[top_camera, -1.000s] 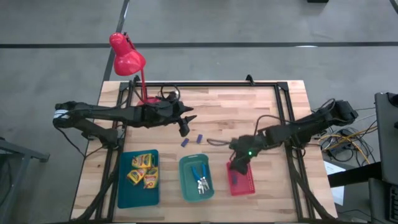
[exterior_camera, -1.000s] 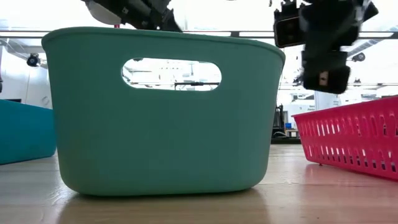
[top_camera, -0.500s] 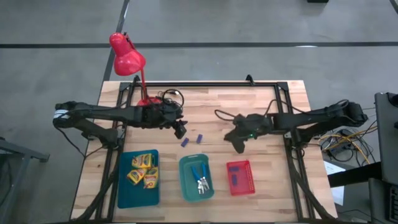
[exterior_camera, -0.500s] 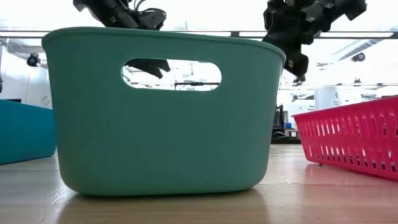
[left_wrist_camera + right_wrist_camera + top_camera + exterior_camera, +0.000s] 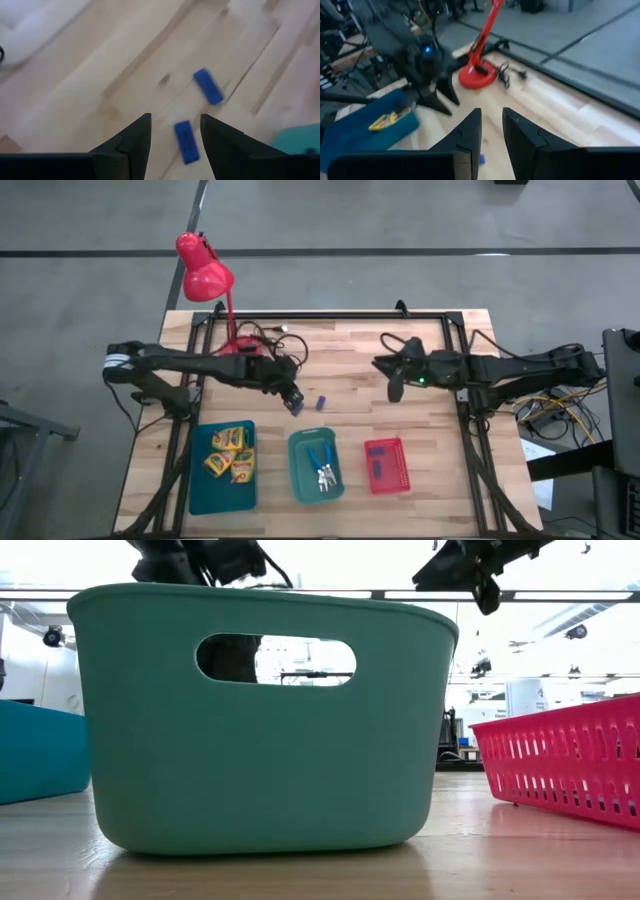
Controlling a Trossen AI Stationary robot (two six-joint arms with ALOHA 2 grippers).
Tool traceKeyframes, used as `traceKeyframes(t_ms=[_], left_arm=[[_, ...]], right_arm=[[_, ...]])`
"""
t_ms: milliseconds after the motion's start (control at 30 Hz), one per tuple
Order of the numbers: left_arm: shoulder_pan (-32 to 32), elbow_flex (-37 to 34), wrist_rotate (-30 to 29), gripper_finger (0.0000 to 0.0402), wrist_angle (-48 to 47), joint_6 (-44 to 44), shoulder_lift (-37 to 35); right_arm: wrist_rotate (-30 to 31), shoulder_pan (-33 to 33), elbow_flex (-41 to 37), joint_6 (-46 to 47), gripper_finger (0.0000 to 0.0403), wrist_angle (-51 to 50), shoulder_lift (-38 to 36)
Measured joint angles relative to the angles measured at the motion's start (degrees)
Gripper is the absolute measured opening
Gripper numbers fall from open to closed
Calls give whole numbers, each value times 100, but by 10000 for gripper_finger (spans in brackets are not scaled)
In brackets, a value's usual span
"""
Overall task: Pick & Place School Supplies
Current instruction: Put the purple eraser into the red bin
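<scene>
My left gripper [image 5: 172, 132] hung low over the tabletop [image 5: 350, 350], its fingers [image 5: 131, 141] partly open and released around one purple block [image 5: 186, 141], with a second purple block [image 5: 208, 86] just beyond at about one o'clock. My right gripper [image 5: 491, 131] hovered well apart over bare wood, fingers nearly together, grasping nothing. The crayon boxes [image 5: 229, 452] lay in the blue tray [image 5: 198, 490].

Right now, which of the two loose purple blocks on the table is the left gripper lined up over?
The purple block between the open fingers of the left gripper, nearer the lamp-side arm; the other purple block lies clear, farther out beyond the fingertips.
</scene>
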Motion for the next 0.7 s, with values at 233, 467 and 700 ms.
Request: traceKeyframes(t_ms=[233, 467, 700], left_arm=[[-4, 0, 238, 174, 6, -328, 489], [-11, 104, 357, 174, -41, -956, 836], [-130, 251, 533, 174, -27, -515, 1010]], right_arm=[[70, 0, 0, -211, 75, -44, -339], [99, 0, 0, -513, 72, -60, -305], [218, 1, -2, -533, 71, -95, -276]])
